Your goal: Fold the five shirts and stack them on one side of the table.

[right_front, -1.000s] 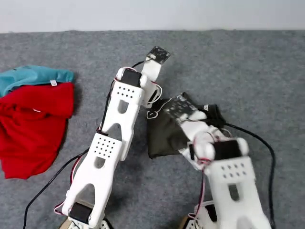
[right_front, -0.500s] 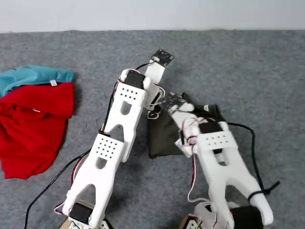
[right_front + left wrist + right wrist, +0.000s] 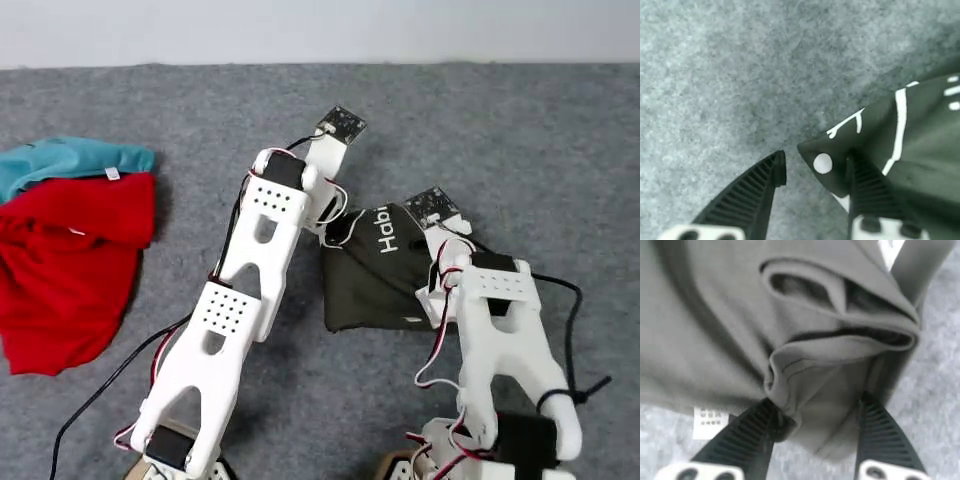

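Item: dark shirt [image 3: 375,285], lying between my arms — my left gripper [image 3: 816,162] spread astride its far-left corner, my right gripper [image 3: 815,407] spread around its bunched right edge, likely to square it for folding.

Table cover: you have grey, carpet-like felt [image 3: 560,140] over the whole work surface, right up to the far edge
Texture: your left wrist view shows its nap as mottled and fuzzy
Back wall: a plain pale wall [image 3: 320,30] meets your felt along one straight line
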Controlling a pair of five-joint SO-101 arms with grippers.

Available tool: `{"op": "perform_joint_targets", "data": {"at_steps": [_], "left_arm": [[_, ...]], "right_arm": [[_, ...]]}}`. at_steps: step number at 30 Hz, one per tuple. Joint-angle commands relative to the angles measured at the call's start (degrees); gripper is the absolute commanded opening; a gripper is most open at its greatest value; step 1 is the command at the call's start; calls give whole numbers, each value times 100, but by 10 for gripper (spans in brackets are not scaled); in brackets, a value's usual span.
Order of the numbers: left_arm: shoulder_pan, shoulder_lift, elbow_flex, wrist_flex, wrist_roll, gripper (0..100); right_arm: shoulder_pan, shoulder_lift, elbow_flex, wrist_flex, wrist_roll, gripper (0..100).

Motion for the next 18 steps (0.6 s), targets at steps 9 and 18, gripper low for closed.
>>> {"op": "perform_joint_targets", "data": {"at_steps": [9, 18], "left_arm": [[44, 18, -295, 18, -9, 195], [9, -826, -303, 53, 0, 195]], "right_arm": [[1033, -1859, -18, 541, 0, 230], [1042, -2018, -9, 576, 0, 230]]}}
